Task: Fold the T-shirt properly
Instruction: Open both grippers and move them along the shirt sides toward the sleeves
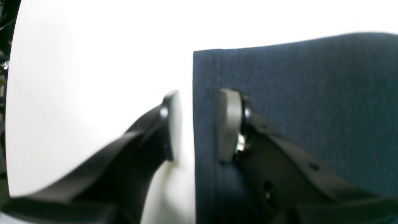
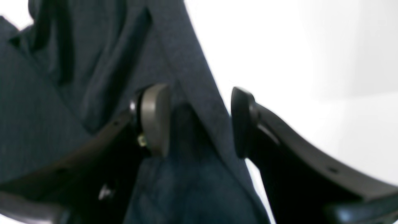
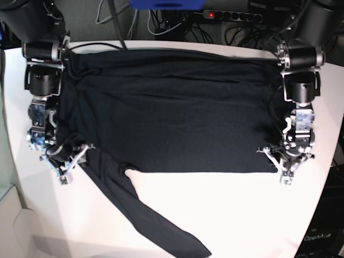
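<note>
- Table (image 3: 226, 215): the white surface I work over; it carries everything else.
- T-shirt (image 3: 172, 113): lies flat, its long axis running side to side across the table between my two arms. One sleeve (image 3: 145, 215) trails diagonally toward the near edge.
- Right gripper (image 3: 69, 161): at the sleeve-side near corner of the body. In the right wrist view the jaws stand apart, straddling a slanting cloth edge (image 2: 202, 93), one pad (image 2: 155, 119) over fabric, the other over bare table; nothing is held.
- Left gripper (image 1: 199, 124): at the opposite near corner, jaws likewise parted across the straight hem edge (image 1: 205, 130), gripping nothing.
- Governing relation: each corner sits between its own gripper's jaws, so I judge both arms near, the right one nearer, and closing comes next.
</note>
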